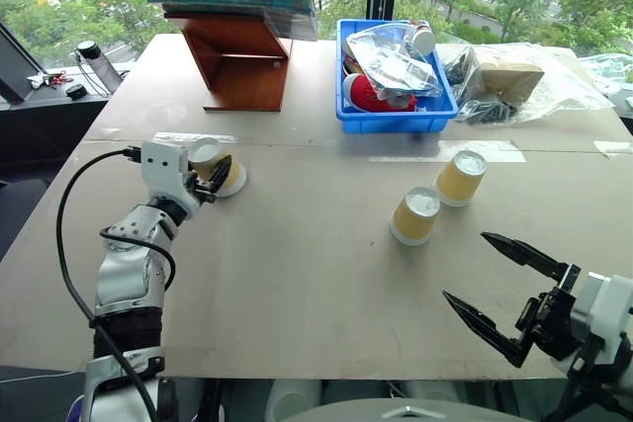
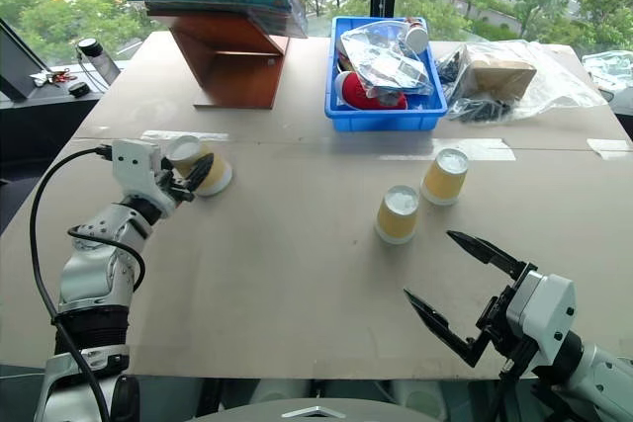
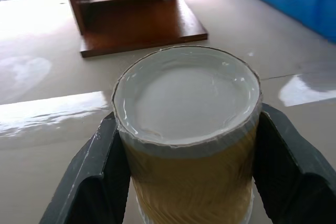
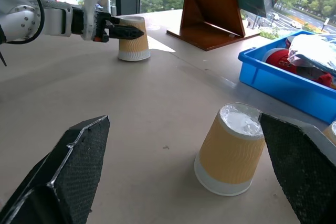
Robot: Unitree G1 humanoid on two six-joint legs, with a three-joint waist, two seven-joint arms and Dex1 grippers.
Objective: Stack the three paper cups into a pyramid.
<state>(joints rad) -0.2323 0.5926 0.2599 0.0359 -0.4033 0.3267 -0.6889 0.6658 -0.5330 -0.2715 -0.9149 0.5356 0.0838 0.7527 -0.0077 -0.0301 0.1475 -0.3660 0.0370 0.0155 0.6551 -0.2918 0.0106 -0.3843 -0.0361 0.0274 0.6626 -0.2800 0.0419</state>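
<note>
- Right gripper is hovering over the bench's near edge toward its right corner, fingers standing wide apart, holding nothing.
- Left gripper is pinching an upside-down paper cup near the bench's left edge; two more inverted cups are standing side by side right of centre.
- Left wrist view: black fingers are pressing both sides of the cup.
- Right wrist view: nearest cup is sitting between spread fingers.

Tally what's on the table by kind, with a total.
Paper cups: 3 (one in the left end effector, two loose)
Blue bins: 1
Wooden stands: 1
Plastic-wrapped bundles: 1
Total: 6
</note>
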